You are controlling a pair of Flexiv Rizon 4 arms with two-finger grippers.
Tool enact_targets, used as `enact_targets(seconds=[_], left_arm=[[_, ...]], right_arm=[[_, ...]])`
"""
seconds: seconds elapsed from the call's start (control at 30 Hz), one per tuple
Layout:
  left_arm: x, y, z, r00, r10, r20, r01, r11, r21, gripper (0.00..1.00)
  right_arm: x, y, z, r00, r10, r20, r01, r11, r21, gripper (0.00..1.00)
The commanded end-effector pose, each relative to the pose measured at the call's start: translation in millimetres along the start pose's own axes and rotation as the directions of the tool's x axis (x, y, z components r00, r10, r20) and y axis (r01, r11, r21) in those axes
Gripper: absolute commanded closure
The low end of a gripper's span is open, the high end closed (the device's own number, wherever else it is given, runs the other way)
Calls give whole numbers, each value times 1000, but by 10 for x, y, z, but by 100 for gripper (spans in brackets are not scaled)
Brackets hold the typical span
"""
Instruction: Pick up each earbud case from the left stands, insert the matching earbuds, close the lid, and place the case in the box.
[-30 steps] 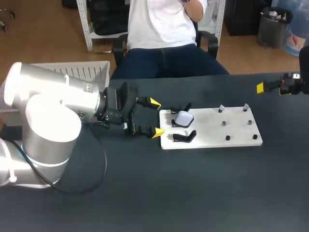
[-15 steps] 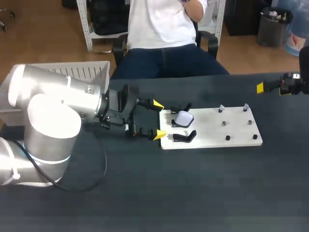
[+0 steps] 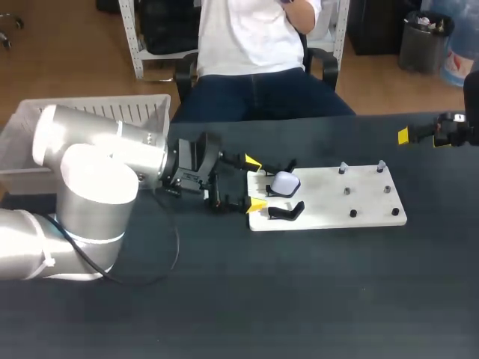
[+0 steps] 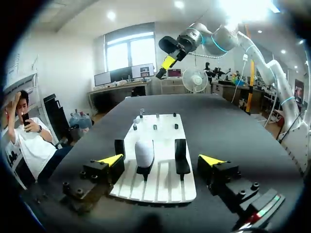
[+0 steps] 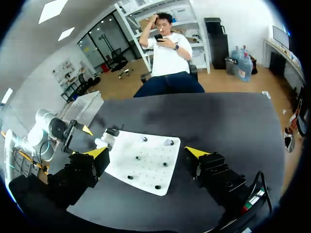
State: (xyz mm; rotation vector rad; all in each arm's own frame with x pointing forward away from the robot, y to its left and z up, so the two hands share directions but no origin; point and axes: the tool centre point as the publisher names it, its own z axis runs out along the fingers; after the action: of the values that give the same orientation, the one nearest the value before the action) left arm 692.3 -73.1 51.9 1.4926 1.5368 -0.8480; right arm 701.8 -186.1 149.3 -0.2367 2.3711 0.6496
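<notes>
Matte black table [image 3: 314,299] fills the lower and middle frame. A flat white board [image 3: 329,217] lies right of centre, long side running across the frame. Six small pegs stand upright on its right half in three rows of two: four dark pegs [image 3: 353,214] nearer the camera, and two grey-tipped pegs [image 3: 343,169] on the far edge.

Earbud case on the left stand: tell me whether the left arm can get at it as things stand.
Probably yes. The left gripper is open at the edge of the white board, with the earbud case straight ahead and nothing between them.
</notes>
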Motion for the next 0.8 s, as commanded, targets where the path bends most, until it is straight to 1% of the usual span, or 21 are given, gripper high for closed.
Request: enact_targets(seconds=[0.03,0.2,0.27,0.3,0.4,0.7,0.8], left_arm=[[23,71,97,1000,-10,-5,10,1000,18,7],[40,97,200,999,-32,-3,32,999,33,9],[35,114,238,999,-35,-2,35,999,36,18],[31,122,257,999,-34,-4,35,999,37,20],[32,157,308,999,-38,-8,39,998,48,20],[35,224,387,999,-49,-13,50,996,68,28],[44,233,414,998,-54,-16,55,996,77,29]], right_arm=[[0,0,-1,1000,-1,-1,1,1000,1,0],[0,0,-1,1000,-1,-1,1,1000,1,0],[0,0,-1,1000,-1,-1,1,1000,1,0],[0,0,-1,1000,-1,-1,1,1000,1,0],[0,0,-1,1000,-1,-1,1,1000,1,0],[0,0,-1,1000,-1,-1,1,1000,1,0],[0,0,-1,1000,-1,-1,1,1000,1,0]])
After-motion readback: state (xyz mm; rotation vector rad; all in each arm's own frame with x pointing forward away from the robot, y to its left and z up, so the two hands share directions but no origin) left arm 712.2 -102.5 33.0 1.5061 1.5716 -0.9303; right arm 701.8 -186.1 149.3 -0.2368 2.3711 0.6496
